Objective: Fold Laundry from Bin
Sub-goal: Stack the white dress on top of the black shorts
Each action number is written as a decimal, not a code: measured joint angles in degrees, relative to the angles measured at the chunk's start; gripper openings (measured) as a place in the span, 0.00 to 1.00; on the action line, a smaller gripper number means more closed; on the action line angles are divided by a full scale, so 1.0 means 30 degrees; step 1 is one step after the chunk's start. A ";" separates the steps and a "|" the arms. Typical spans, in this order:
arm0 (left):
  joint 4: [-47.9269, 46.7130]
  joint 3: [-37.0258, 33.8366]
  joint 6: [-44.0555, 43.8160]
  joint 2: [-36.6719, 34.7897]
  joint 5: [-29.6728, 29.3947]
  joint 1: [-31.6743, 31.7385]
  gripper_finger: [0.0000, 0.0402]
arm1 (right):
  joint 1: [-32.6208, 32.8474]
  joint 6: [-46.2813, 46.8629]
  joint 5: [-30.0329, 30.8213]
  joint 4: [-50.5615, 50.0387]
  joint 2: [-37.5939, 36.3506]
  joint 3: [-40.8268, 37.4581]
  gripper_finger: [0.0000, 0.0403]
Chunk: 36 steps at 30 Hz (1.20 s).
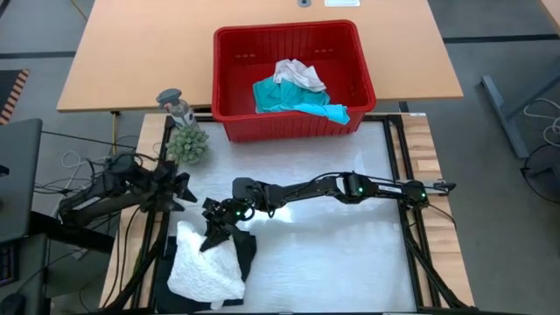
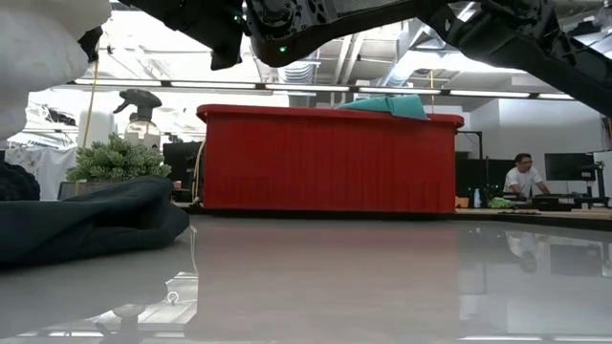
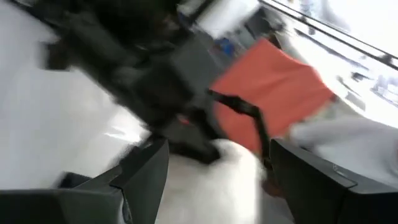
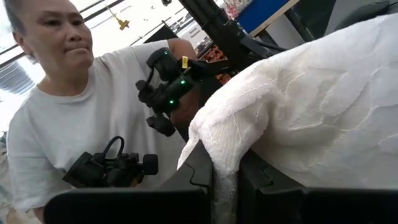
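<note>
White lacy garment (image 1: 206, 267) lies over a black garment (image 1: 248, 252) at the table's (image 1: 350, 254) near left, pinched by the right end effector (image 1: 213, 236). Left end effector (image 1: 181, 189), released, hovers beside. Bin (image 1: 292, 39) far.

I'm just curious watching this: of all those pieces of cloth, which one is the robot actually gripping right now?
The white lacy cloth on the table's near left, pinched by the right hand. The teal cloth and other white one lie untouched in the red bin.

My two arms are dark, jointed and slim, with black cables trailing off my left arm (image 1: 105, 197). Small green lights glow along my right arm (image 1: 350, 187). My fingers (image 3: 140, 177) are flat, dark, angular blades.
</note>
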 joint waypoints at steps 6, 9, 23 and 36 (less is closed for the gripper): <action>-0.2115 -0.0007 0.0492 0.0015 0.0661 -0.0014 0.67 | -0.0206 -0.0077 -0.0126 -0.0005 0.0000 0.0000 0.13; -0.4359 -0.0019 0.1684 0.0044 0.0475 -0.0015 0.67 | -0.0333 -0.0218 -0.0107 -0.0007 0.0000 0.0000 0.13; -0.3038 -0.0014 0.0197 0.0036 0.2010 -0.0560 0.67 | -0.1111 -0.0786 0.0274 -0.0062 0.0000 0.0000 0.13; -0.2753 -0.0014 -0.0352 0.0044 0.1354 -0.1928 0.67 | -0.2285 -0.0940 0.1867 0.0990 0.0007 0.0000 0.13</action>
